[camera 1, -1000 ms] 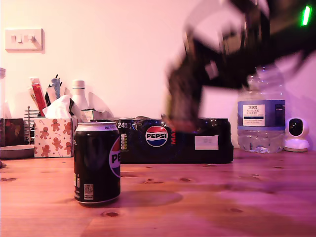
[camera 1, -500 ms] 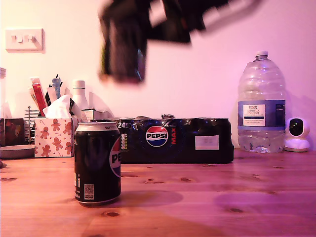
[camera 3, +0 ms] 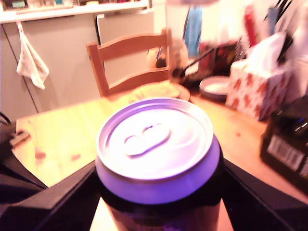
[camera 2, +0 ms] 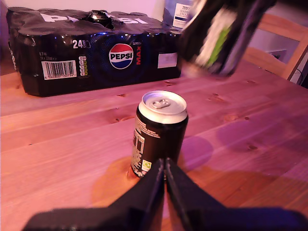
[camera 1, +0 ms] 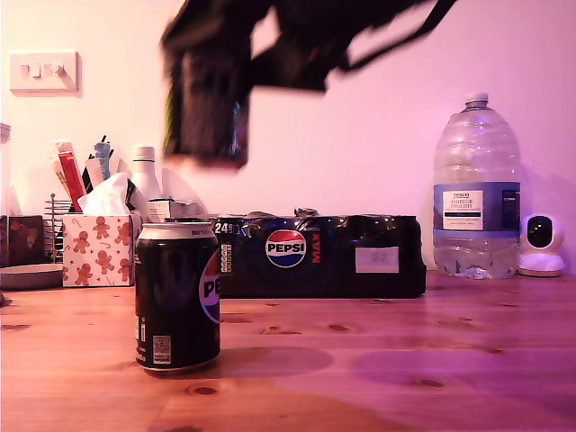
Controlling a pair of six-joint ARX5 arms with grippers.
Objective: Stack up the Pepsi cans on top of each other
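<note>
One Pepsi can (camera 1: 177, 297) stands upright on the wooden table (camera 1: 378, 360), toward its front edge, its silver top bare. The second Pepsi can (camera 3: 159, 159) is clamped between the jaws of my second gripper (camera 1: 205, 103), carried blurred in the air above and roughly over the standing can, well clear of it. My first gripper (camera 2: 164, 185) is seen empty, its fingers pressed together, just beside the standing can. Stacking is judged half done: lowering, aligning and releasing remain.

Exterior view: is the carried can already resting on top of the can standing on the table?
No: the carried can hangs in the air, clearly above the standing can, with open space between them.
</note>
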